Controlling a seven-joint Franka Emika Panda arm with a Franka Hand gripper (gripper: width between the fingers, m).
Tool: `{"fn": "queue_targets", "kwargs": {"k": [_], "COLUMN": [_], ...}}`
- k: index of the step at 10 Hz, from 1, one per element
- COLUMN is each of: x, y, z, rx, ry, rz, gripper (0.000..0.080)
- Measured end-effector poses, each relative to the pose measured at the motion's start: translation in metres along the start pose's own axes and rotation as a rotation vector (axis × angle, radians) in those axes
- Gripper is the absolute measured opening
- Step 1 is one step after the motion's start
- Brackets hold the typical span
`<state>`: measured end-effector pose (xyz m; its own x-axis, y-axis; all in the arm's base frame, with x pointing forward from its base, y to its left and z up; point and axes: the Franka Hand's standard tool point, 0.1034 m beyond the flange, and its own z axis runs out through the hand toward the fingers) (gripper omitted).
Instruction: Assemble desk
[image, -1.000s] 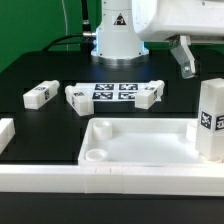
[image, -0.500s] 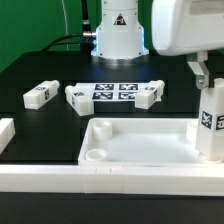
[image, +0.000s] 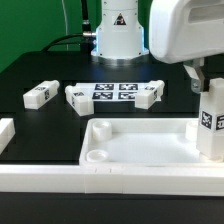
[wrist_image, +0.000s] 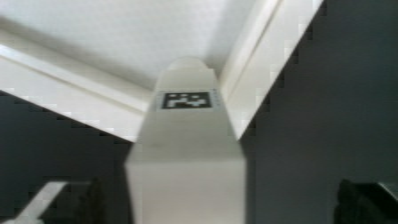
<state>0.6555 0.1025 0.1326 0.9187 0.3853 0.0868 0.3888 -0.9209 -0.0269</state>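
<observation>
White plastic desk top (image: 140, 140), a tray with a raised rim, lies in the lower middle of the exterior view on the black table (image: 30, 75); a round socket (image: 92, 157) shows in its corner toward the exterior view's left; one square leg (image: 211, 125) stands upright at the tray's end by the frame's right edge, a black-and-white tag (image: 206, 123) on its side (whether its foot sits in a socket I cannot tell); the gripper (image: 204, 80) is at the top of this leg, jaws spread wide and grasping nothing; in the wrist view the dark fingers (wrist_image: 50, 200) stand on either side of the leg, apart from it; three more legs (image: 40, 94) lie loose in the middle left of the exterior view, two of them at the ends of the marker board (image: 115, 91); white rails (image: 110, 178) run along the bottom edge.
</observation>
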Motion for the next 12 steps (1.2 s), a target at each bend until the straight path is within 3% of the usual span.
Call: {"fn": "queue_targets", "kwargs": {"k": [6, 7, 8, 9, 12], "x": [-0.0015, 0.0003, 0.0001, 0.0002, 0.0002], "y": [0.0048, 0.0087, 0.0084, 0.0084, 0.0083], "z": [0.0106, 0.0087, 0.009, 0.0089, 0.0089], "rx": [-0.004, -0.006, -0.006, -0.006, -0.005], "ry": [0.012, 0.016, 0.016, 0.016, 0.017], "rz": [-0.039, -0.06, -0.057, -0.057, -0.042], "gripper": [0.0628, 0.047, 0.047, 0.0286, 0.0289]}}
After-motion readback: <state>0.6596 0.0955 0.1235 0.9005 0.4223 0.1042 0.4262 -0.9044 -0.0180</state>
